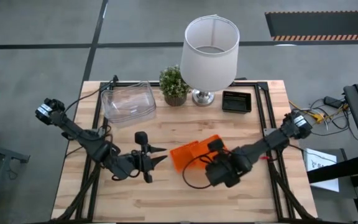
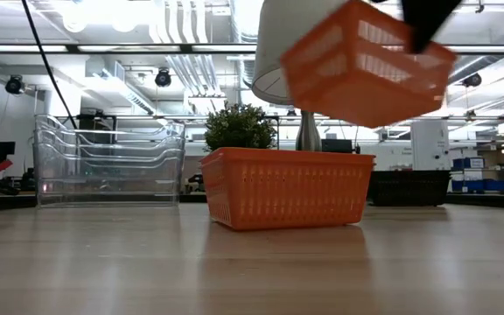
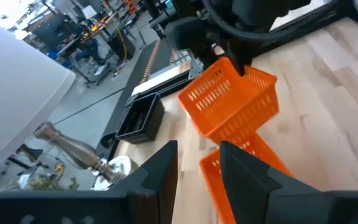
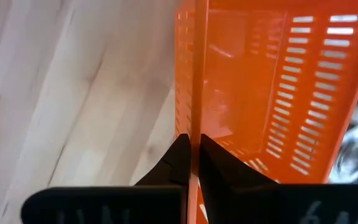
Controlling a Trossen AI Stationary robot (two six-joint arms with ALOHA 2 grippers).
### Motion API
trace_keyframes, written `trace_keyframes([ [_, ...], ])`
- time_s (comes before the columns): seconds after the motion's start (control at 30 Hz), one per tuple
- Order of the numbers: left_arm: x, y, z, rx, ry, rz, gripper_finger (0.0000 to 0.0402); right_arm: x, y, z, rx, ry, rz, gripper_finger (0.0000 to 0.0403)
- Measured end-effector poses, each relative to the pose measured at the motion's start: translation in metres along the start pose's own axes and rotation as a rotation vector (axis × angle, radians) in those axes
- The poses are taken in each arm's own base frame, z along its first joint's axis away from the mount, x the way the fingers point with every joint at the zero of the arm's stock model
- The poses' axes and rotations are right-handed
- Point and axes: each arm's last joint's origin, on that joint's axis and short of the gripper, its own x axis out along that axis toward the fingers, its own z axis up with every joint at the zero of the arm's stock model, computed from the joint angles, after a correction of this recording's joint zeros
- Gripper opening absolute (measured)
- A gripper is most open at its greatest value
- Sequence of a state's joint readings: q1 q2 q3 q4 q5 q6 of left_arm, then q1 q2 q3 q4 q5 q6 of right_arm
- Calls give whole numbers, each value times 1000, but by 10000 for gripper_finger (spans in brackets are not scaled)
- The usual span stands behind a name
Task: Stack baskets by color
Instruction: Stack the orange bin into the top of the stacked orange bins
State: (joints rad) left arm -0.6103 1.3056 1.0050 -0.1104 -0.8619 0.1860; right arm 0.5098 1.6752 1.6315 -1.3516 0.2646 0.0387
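Orange basket point(image 2: 367, 63) in right claw point(image 4: 192, 146), unlabelled

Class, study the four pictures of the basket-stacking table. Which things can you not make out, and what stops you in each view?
- Orange stack: low view shows its side only, so the number of baskets nested in it stays hidden.
- Black baskets: too small in the high view to count.
- Right hand: cut off by the top edge in the low view above the lifted orange basket.
- Clear bins: their outlines overlap.

Right hand point(image 1: 211, 149) on orange basket point(image 1: 190, 154)
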Motion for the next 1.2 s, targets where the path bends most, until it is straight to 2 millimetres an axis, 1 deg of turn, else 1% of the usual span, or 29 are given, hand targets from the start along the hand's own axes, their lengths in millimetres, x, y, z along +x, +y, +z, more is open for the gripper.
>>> trace_keyframes([
  [0.23, -8, -2, 0, 15, -5, 11, 102, 4, -34, 16, 22, -149, -16, 9],
  [0.37, -13, -3, -12, 33, 3, 1, 102, 8, -48, 21, 8, -200, -28, 9],
  [0.5, -18, 1, -28, 30, 1, 2, 102, 15, -55, 26, 4, -239, -17, 9],
  [0.6, -23, 7, -35, -7, -33, 8, 102, 22, -56, 31, 11, -240, -17, 9],
  [0.9, -37, 22, -50, -96, -119, 25, 102, 44, -52, 39, 20, -175, -2, 9],
  [1.2, -38, 22, -56, -101, -124, 27, 102, 60, -48, 44, 17, -136, 28, 10],
])
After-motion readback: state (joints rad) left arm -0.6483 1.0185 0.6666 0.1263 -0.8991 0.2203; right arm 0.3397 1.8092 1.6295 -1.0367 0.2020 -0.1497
